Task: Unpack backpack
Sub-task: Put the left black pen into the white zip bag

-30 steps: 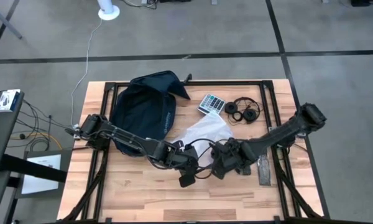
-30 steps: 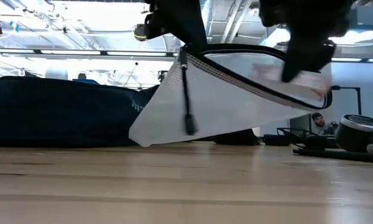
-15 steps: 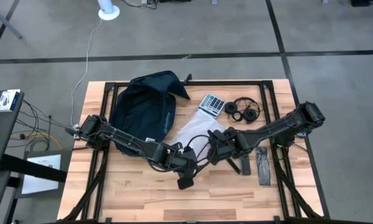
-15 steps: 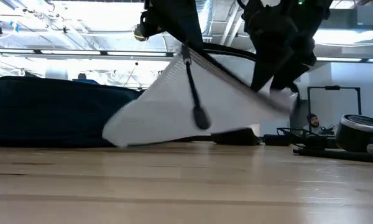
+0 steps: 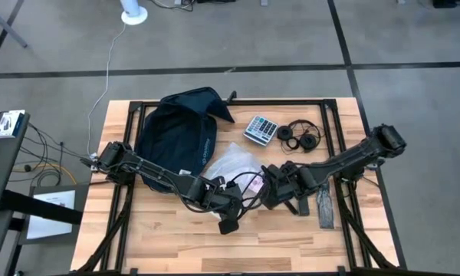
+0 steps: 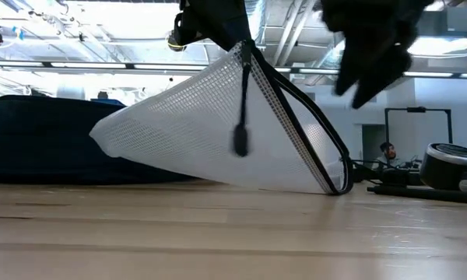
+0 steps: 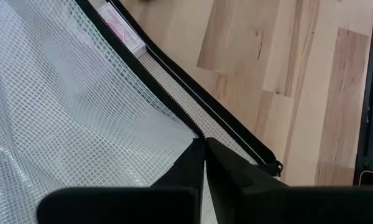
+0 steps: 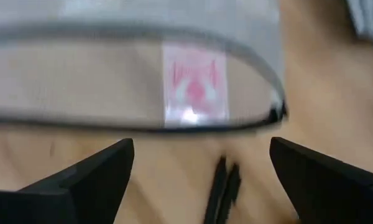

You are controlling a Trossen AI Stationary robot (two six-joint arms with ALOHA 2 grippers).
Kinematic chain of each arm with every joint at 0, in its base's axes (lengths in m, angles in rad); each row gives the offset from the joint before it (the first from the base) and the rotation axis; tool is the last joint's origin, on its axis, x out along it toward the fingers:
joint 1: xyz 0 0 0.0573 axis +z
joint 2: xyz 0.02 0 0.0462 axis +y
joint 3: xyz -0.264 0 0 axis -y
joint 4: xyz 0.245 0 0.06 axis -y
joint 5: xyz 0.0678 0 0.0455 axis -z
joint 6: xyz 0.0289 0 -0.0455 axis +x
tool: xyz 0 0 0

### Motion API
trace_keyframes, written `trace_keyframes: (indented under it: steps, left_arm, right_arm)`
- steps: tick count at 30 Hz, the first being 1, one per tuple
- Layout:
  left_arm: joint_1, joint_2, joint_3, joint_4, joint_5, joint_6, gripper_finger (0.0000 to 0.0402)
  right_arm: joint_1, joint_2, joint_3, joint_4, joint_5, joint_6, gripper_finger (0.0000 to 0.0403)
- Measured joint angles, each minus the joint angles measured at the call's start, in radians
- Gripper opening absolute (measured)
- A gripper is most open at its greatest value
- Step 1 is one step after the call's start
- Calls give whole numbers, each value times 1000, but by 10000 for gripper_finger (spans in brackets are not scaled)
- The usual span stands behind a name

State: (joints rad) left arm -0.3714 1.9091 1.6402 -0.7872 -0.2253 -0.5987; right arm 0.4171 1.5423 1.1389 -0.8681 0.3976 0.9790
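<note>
The dark navy backpack [image 5: 180, 134] [image 6: 54, 140] lies flat at the table's far left. A clear mesh pouch [image 5: 234, 165] [image 6: 202, 128] with a black zipper holds a pink-and-white packet [image 7: 125, 29] [image 8: 196, 84]. My left gripper [image 5: 241, 186] [image 7: 203, 146] is shut on the pouch's zipper edge at mid-table. The pouch's lower edge and right corner [image 6: 335, 187] rest on the wood. My right gripper [image 5: 267, 188] [image 8: 202, 180] hangs open just right of the pouch, touching nothing. A zipper pull [image 6: 240, 141] dangles. My left gripper pinches the pouch's zipper edge [image 7: 196, 134] between its two shut fingers, coming from above [image 6: 245, 48]. That edge is lifted into a peak. The mesh hangs down from it as a tent, and its bottom lies on the table.
A calculator [image 5: 261, 128] and black headphones [image 5: 300, 136] lie along the table's far edge, just right of centre. Two dark flat objects [image 5: 324, 207] [image 5: 303, 205] sit near the right arm. Bare wood lies along the near edge. A person [image 6: 391, 152] shows far behind.
My right gripper let go of the pouch's right end and drew back up and to the right. That end dropped, and its corner now rests on the table. My left gripper kept the zipper edge raised, so the pouch turned from a slanted sheet into a tent.
</note>
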Motion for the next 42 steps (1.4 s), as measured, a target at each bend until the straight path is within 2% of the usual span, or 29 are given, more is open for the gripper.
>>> trace_keyframes:
  steps: [3,6,10,13,15,23,27,33,42]
  left_arm:
    - [0,0,0,-1,0,0,0]
    - [0,0,0,-1,2,0,0]
    - [0,0,0,-1,8,0,0]
    - [5,0,0,-1,8,3,0]
    - [9,0,0,1,8,3,0]
    - [18,0,0,0,7,2,0]
    - [18,0,0,0,7,1,0]
    - [18,0,0,-1,7,0,0]
    - [18,0,0,-1,6,0,0]
  right_arm:
    - [53,-17,0,-91,-60,19,363]
    - [110,-17,-1,-180,-62,59,363]
    - [139,-17,-53,-192,-88,135,362]
    - [107,-17,-118,-165,-200,206,359]
    - [75,-16,-161,-109,-240,223,354]
    - [-24,-16,-195,61,-242,153,322]
    - [-48,-3,-195,71,-241,121,310]
    - [-77,83,-195,184,-291,36,306]
    - [-87,149,-194,200,-271,33,306]
